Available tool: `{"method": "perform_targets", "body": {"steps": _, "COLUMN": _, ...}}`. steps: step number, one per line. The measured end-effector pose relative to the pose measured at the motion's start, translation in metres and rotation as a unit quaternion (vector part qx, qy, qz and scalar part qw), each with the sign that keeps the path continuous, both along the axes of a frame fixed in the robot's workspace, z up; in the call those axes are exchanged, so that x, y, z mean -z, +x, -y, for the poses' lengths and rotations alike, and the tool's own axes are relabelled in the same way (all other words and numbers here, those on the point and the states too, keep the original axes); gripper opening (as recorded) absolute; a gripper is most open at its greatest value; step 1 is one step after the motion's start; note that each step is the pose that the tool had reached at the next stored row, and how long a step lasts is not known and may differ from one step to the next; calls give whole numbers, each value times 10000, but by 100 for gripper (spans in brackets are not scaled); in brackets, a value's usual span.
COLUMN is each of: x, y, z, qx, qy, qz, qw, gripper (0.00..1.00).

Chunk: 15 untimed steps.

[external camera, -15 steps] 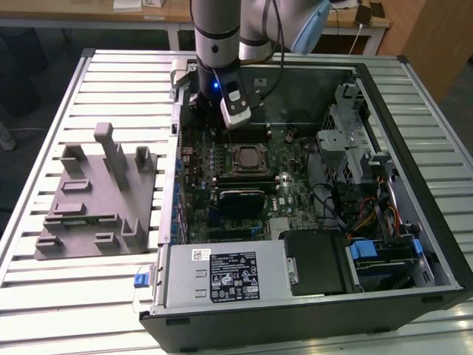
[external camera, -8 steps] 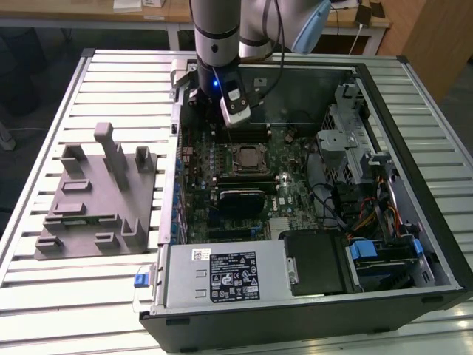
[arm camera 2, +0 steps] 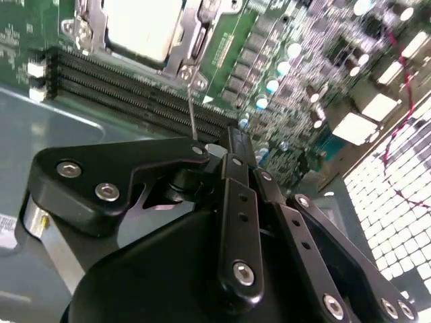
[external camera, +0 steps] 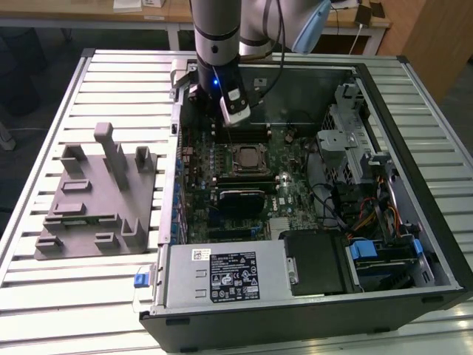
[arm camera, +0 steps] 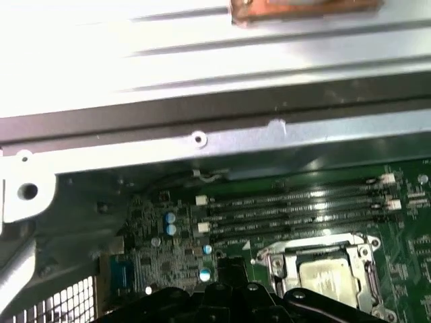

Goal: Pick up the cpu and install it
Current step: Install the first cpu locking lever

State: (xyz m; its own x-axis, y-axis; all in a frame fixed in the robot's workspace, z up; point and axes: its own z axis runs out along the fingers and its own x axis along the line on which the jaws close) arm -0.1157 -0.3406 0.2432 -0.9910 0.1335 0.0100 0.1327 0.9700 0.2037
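Slatted metal table (external camera: 44, 118) carries everything. An open computer case (external camera: 414, 296) lies on its side and takes up the table's half on the exterior view's right, reaching to that edge. A grey fixture block (external camera: 96, 196) sits on the slats just beside the case, toward the table's edge on the exterior view's left. Nothing rests on the block.

The arm (external camera: 216, 37) comes down from above the case's far wall, over the far part of the circuit board (external camera: 295, 185). A small white camera (external camera: 235, 108) hangs on its wrist.

The board lies flat on the case floor. A grey power box (external camera: 222, 275) fills the case's near corner, on the side next to the block.

Gripper (arm camera 2: 233, 142) hangs above the board, apart from it, near the four dark memory slots (arm camera 2: 135, 94). In the second wrist view its black links run in to one point and the fingertips look pressed together, with nothing held between them. The angle is oblique, so a thin gap is possible.

Socket frame (arm camera: 363, 259) sits around the middle of the board, just beside the memory slots (arm camera: 296, 208). A thin metal lever (arm camera 2: 192, 114) stands up at one corner of the frame.

The cpu (arm camera 2: 141, 27) lies flat inside the socket frame with its pale metal top up. It is seen in both wrist views (arm camera: 326, 276) and, small, in the exterior view (external camera: 248, 157). The gripper is off to one side of it, not touching.
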Motion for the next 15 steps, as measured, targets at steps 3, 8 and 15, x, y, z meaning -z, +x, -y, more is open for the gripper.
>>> {"method": "perform_targets", "body": {"steps": 3, "x": -5, "y": 0, "z": 0, "qx": 0, "qy": 167, "qz": -1, "qw": 9999, "gripper": 11}}
{"method": "perform_targets", "body": {"steps": 8, "x": -36, "y": 0, "z": 0, "qx": 0, "qy": 274, "qz": 1, "qw": 9996, "gripper": 11}}
{"method": "perform_targets", "body": {"steps": 15, "x": -61, "y": 0, "z": 0, "qx": 0, "qy": 278, "qz": 0, "qw": 9996, "gripper": 11}}
